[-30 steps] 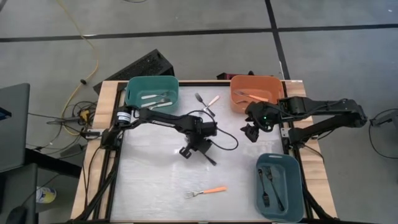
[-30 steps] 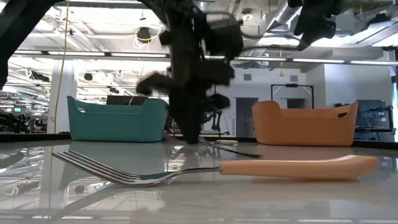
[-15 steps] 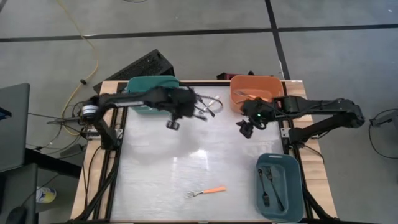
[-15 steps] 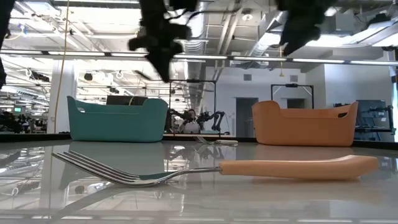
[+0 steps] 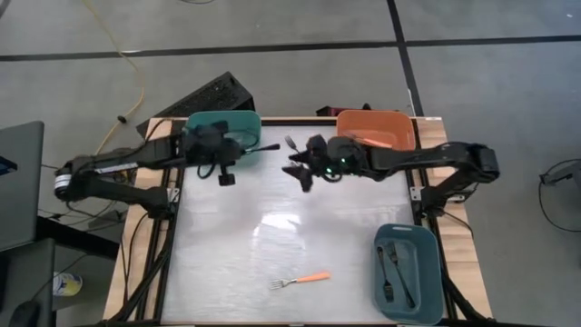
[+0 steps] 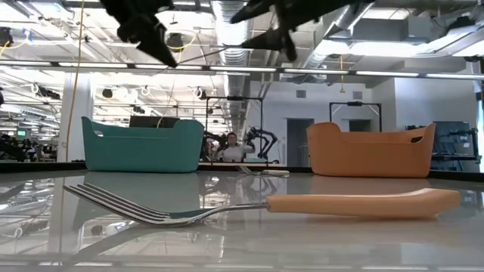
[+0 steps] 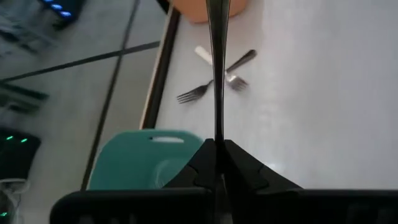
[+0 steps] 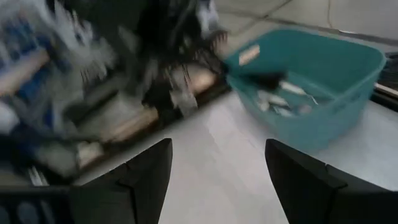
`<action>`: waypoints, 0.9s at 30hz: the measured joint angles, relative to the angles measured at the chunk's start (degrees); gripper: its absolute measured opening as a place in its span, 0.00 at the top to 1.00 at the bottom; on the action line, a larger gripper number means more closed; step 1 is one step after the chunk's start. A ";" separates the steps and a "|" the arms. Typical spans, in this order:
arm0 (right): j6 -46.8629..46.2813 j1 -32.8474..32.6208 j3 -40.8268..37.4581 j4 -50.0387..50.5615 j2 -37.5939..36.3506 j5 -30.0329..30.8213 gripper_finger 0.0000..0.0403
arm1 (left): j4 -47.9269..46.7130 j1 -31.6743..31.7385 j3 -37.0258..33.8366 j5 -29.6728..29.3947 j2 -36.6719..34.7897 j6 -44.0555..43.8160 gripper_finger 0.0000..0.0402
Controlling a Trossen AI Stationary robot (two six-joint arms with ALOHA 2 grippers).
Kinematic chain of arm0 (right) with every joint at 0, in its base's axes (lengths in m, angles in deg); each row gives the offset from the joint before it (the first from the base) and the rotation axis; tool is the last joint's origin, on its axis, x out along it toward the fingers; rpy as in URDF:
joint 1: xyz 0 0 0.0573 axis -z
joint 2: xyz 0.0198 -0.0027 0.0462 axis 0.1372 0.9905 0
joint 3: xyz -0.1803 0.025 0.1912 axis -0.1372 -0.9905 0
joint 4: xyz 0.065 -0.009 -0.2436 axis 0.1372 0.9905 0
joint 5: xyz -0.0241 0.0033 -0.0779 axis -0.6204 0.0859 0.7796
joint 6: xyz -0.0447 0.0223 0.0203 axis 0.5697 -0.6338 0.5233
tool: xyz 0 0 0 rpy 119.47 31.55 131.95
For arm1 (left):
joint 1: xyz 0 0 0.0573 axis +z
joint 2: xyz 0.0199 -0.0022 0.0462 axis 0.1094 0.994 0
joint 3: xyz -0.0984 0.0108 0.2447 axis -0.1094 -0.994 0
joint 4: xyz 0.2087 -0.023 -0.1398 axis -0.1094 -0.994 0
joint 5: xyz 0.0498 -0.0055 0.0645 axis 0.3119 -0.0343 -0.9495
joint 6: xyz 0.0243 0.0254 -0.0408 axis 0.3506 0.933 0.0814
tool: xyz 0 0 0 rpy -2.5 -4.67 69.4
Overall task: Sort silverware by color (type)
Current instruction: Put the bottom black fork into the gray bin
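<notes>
A dark-handled fork [image 7: 217,68] is pinched between the closed fingers of the left end effector [image 5: 221,154], which hangs over the near edge of the teal bin [image 5: 201,127] at the desk's far left — the fork sticks out toward the desk's middle. Two more forks [image 5: 301,151], one dark and one cream-handled, lie crossed on the desk [image 5: 272,236] between the teal bin and the orange bin [image 5: 399,123]. The right end effector [image 5: 300,173] hovers just beside that crossed pair, its fingers spread wide and empty. An orange-handled fork [image 5: 300,281] lies alone near the front edge — well apart from both arms. A second teal bin [image 5: 432,272] at the front right holds dark forks.
</notes>
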 joint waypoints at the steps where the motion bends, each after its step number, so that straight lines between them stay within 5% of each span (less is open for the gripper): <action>1: -1.86 0.46 -0.01 -1.95 0.75 -0.01 0.30 | 1.91 -0.74 -2.10 -1.51 -1.17 -0.71 1.00; 8: -9.99 1.89 -0.02 -10.09 5.75 0.18 0.30 | 13.54 -6.33 -11.39 -6.57 -3.64 -2.90 1.00; 20: -11.99 1.89 -0.04 -11.26 8.23 5.26 0.31 | 18.30 -8.49 -12.72 -5.91 -1.52 -3.13 1.00; 27: -12.02 1.89 -0.04 -10.84 8.03 5.10 0.52 | 18.30 -8.48 -12.72 -5.96 -1.49 -3.27 1.00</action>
